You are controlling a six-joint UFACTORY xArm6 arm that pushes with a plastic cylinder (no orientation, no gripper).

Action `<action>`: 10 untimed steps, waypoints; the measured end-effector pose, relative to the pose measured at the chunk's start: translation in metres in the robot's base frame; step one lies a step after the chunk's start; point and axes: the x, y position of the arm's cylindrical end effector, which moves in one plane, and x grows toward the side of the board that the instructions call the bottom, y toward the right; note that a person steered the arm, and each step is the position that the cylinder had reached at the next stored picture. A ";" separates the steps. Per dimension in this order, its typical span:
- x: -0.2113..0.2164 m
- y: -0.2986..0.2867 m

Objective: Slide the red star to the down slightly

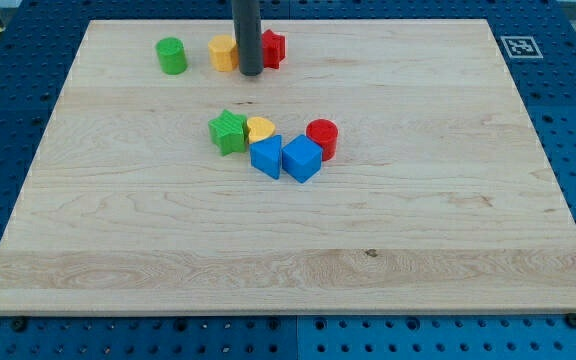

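My tip [251, 72] is resting near the worktop's [418, 250] top edge, wedged between one yellow block [223, 52] and the red star [273, 48], with no jaws showing, while one green cylinder [171, 55] is standing left and five blocks are clustering mid-board: green star [228, 131], yellow heart [260, 128], red cylinder [322, 138], two blue blocks [266, 157] [302, 159].

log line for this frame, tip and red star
my tip | between yellow block and red star | star near board top edge | not yet slid down
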 end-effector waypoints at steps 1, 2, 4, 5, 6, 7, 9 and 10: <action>-0.001 0.003; 0.007 0.019; 0.001 0.081; -0.010 0.117; -0.010 0.117; -0.026 0.097; -0.053 0.064; -0.074 0.056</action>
